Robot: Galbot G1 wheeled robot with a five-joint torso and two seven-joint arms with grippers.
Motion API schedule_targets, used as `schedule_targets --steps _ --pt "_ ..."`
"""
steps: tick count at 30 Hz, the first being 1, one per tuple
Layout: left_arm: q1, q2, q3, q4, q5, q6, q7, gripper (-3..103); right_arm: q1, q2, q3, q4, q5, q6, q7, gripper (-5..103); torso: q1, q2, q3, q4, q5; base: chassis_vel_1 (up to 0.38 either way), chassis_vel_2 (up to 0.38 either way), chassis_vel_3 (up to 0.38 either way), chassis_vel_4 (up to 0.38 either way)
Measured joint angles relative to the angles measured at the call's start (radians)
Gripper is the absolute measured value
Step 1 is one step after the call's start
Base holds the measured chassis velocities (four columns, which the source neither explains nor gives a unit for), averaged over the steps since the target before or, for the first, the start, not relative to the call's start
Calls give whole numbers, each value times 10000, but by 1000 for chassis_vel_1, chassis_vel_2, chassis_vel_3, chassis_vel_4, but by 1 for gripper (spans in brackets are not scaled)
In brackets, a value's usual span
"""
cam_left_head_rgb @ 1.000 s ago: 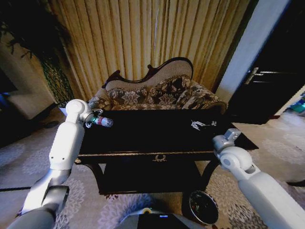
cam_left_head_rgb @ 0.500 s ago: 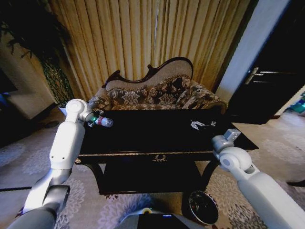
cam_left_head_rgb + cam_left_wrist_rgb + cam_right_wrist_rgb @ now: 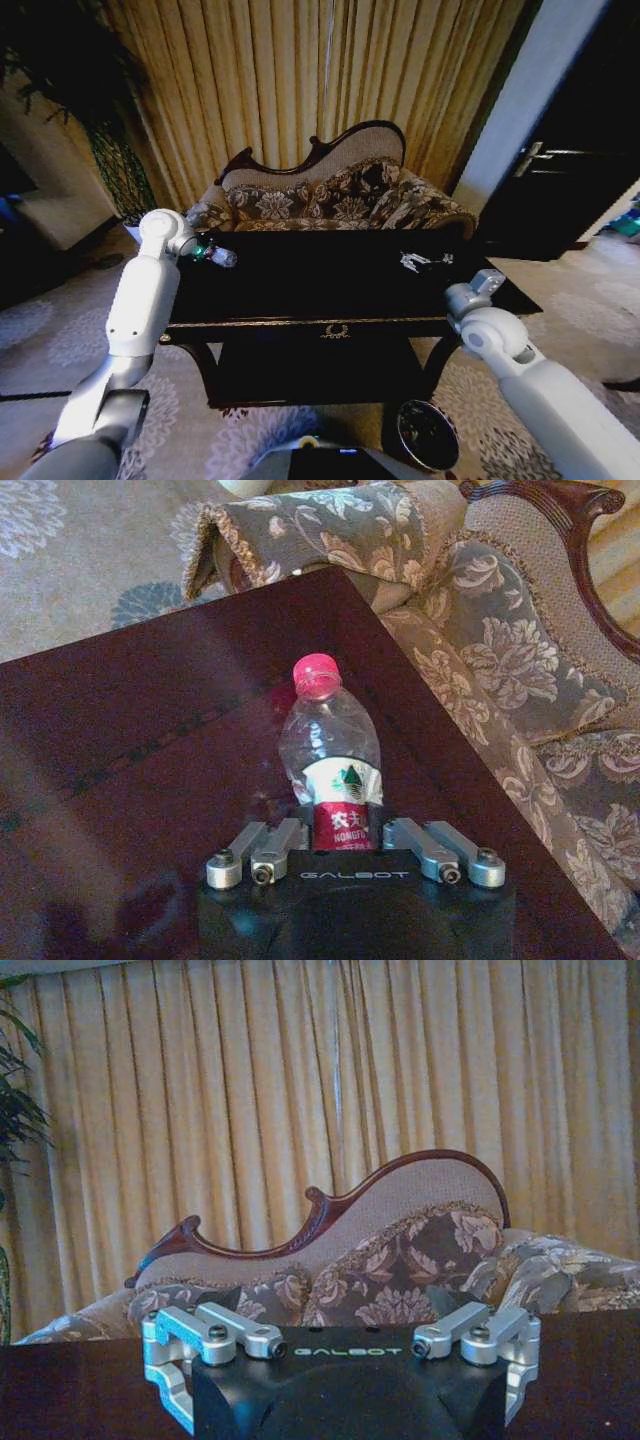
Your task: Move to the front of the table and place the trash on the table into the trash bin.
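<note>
With the robot already parked in front of the bench, the step in hand looks like the pick-up of the first piece of trash: the left tool has its fingers closed on the lower, labelled end of the bottle at the bench's far left corner, just beside the sofa. From the left wrist camera the bottle's long axis runs straight out from the tool, red cap pointing away toward that corner; whether it is lifted clear of the bench top I cannot tell.

My reading is that the next move calls for a lift and a long carry across to the trash bin, which stands on the floor below the bench's near right leg.

Over the bench's far right part, the right tool is held level with fingers spread, holding nothing.
</note>
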Motion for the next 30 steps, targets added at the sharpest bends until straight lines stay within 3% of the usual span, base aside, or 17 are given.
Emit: schedule_targets --steps 12,17,19,20,22,26,27,28,30 --pt "112 45 -1 -72 89 24 194 22 -38 83 -4 -15 -15 7 -6 100 0 0 0 -2 -3 0 0 0 0" --pt "347 158 33 -257 972 188 795 20 -68 96 44 55 -8 10 -4 100 0 -1 4 -8 -9 0 0 0 0" --pt "584 297 -99 -570 1487 380 1497 19 -94 100 77 134 0 12 2 100 3 -4 7 1 -12 0 0 0 0" --pt "584 297 -99 -570 1487 380 1497 19 -94 100 77 134 0 12 2 100 3 -4 7 1 -12 0 0 0 0" --pt "952 461 -262 -1031 2189 609 2469 19 -100 100 101 219 35 17 19 100 2 -4 6 3 -10 0 0 0 0" --pt "1259 572 -314 -1425 2827 735 3182 19 -79 93 108 263 77 21 29 100 2 -4 4 2 -9 0 0 0 0" --pt "1487 634 -348 -1659 3412 885 3944 19 -72 72 120 317 139 22 36 100 2 -3 3 -2 -4 0 0 0 0" --pt "1487 634 -348 -1659 3412 885 3944 19 -72 72 120 317 139 22 36 100 2 -3 3 -2 -4 0 0 0 0" --pt "1870 761 -375 -1951 4583 1062 5186 19 -109 17 211 429 219 24 43 100 2 -4 3 -3 -5 0 0 0 0"
